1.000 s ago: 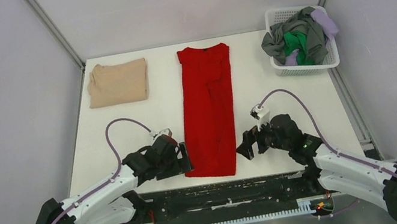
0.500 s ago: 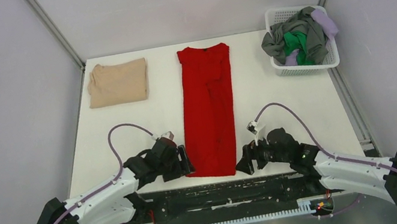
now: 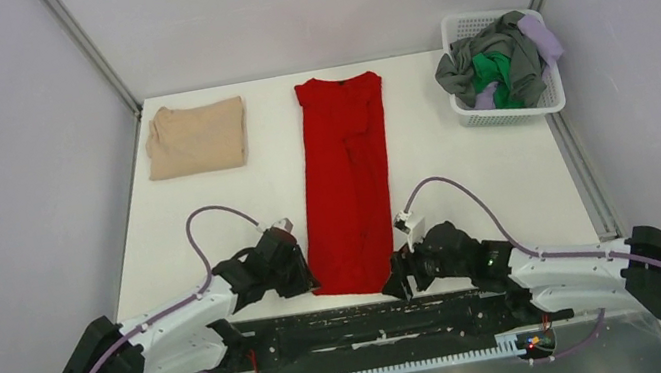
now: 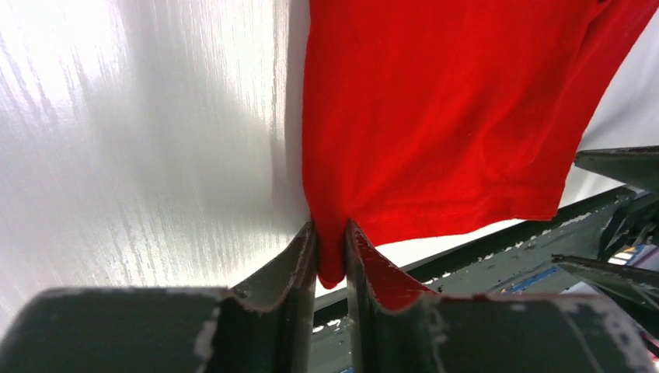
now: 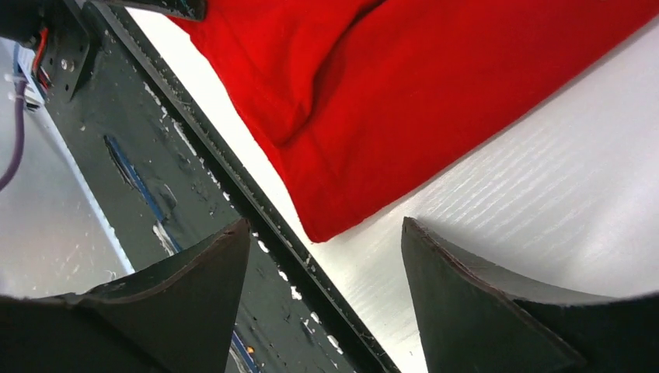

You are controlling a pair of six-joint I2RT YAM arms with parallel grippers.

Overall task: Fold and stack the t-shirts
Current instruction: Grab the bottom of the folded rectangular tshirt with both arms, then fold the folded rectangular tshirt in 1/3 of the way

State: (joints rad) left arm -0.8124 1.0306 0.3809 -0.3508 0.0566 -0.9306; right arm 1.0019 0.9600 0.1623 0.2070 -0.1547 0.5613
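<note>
A bright red t-shirt (image 3: 346,184) lies as a long narrow strip down the middle of the table, collar at the far end. My left gripper (image 3: 309,276) (image 4: 330,227) is shut on its near left corner, and red cloth (image 4: 435,116) bulges between the fingers. My right gripper (image 3: 393,282) (image 5: 325,221) stands open at the near right corner. That corner of the red t-shirt (image 5: 420,93) reaches the mouth of the jaws without touching either finger. A folded beige t-shirt (image 3: 197,138) rests at the far left.
A white mesh basket (image 3: 509,111) at the far right holds crumpled grey (image 3: 486,49), green (image 3: 493,70) and lavender (image 3: 539,35) t-shirts. A black rail (image 3: 369,322) runs along the table's near edge, just on the near side of both grippers. White walls close in on both sides.
My left gripper has closed on the red t-shirt's near left corner. My right arm has swung lower and leftward to the near right corner, its jaws a little narrower.
</note>
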